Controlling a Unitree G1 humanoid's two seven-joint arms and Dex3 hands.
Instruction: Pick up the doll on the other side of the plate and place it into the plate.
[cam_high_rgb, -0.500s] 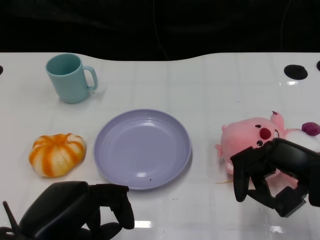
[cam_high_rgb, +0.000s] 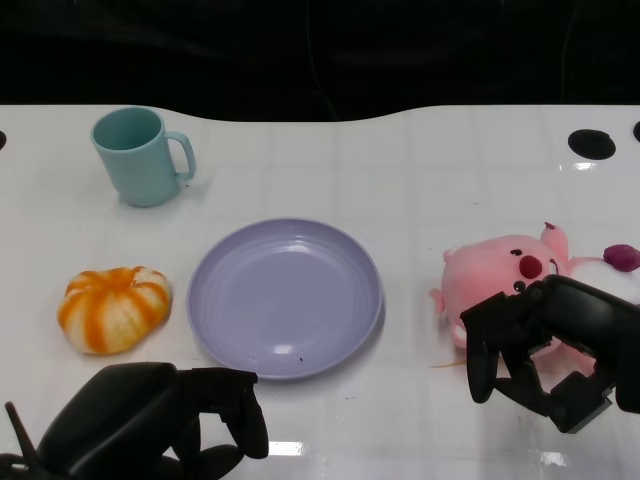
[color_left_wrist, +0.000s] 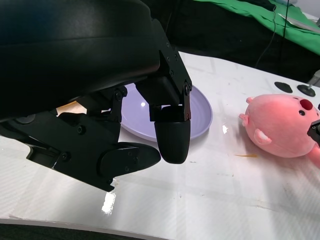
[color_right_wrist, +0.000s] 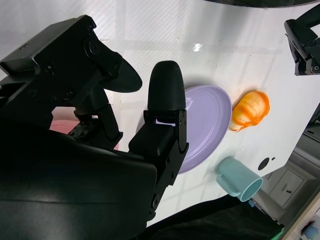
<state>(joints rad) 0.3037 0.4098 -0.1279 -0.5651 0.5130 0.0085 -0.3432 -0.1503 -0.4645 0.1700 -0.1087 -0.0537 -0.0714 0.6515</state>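
A pink plush doll (cam_high_rgb: 505, 270) lies on the white table, to the right of the empty purple plate (cam_high_rgb: 285, 295). My right hand (cam_high_rgb: 545, 345) hovers at the doll's near side. Its fingers are shut, partly covering the doll's lower edge, and hold nothing. An orange pumpkin plush (cam_high_rgb: 113, 308) sits to the left of the plate. My left hand (cam_high_rgb: 150, 420) hovers at the table's near edge below the pumpkin, empty, with its fingers bent downward. The left wrist view shows the pink doll (color_left_wrist: 282, 125) to the right of the plate (color_left_wrist: 200, 110). The right wrist view shows the plate (color_right_wrist: 205, 120) and the pumpkin (color_right_wrist: 250, 110).
A teal mug (cam_high_rgb: 140, 155) stands at the back left. A small purple object (cam_high_rgb: 622, 257) lies just right of the pink doll. A black round mark (cam_high_rgb: 592, 143) sits at the far right of the table. The table's far edge meets a dark background.
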